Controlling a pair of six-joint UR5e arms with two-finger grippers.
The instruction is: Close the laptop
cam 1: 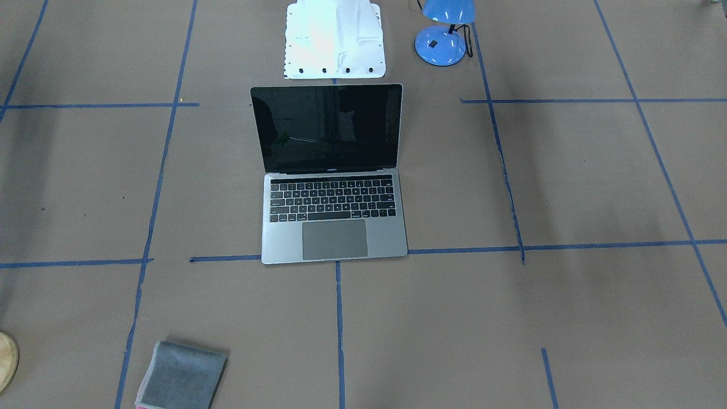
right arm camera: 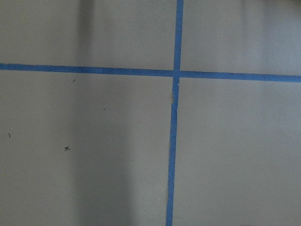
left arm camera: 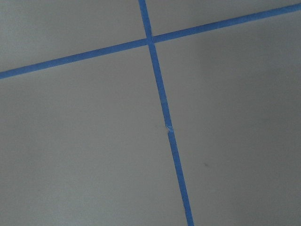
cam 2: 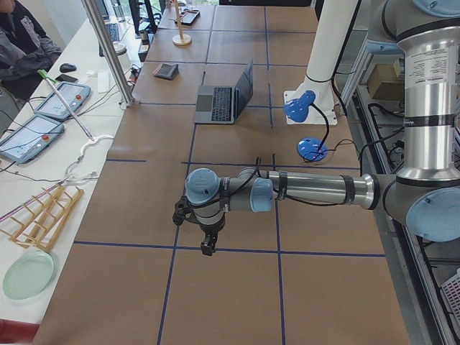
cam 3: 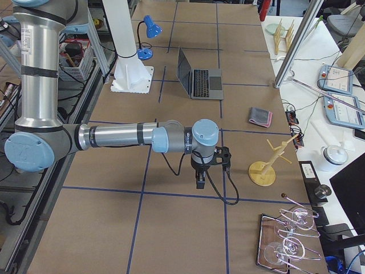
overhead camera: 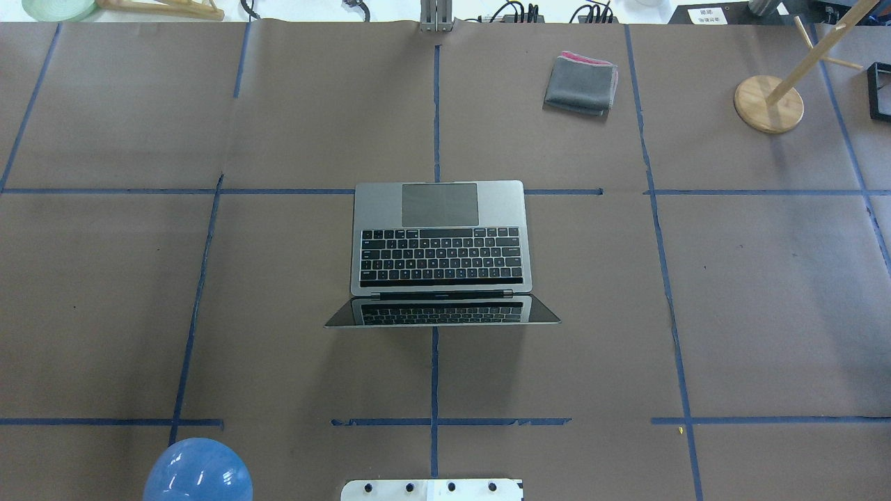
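Note:
The space-grey laptop (cam 1: 334, 244) stands open in the middle of the table, its black screen upright and facing away from the robot base. It also shows in the overhead view (overhead camera: 440, 205) and in both side views (cam 2: 215, 104) (cam 3: 206, 83). My left gripper (cam 2: 208, 246) hangs over the brown paper far from the laptop, toward the table's left end. My right gripper (cam 3: 201, 181) hangs likewise toward the right end. Both show only in the side views, so I cannot tell whether they are open or shut. Both wrist views show only paper and blue tape.
A blue desk lamp (cam 1: 440, 34) stands beside the white robot base plate (cam 1: 335, 40). A folded grey cloth (overhead camera: 581, 83) lies at the far side. A wooden peg stand (overhead camera: 769, 104) is at the far right. Operator consoles (cam 2: 43, 118) lie beyond the table's far edge.

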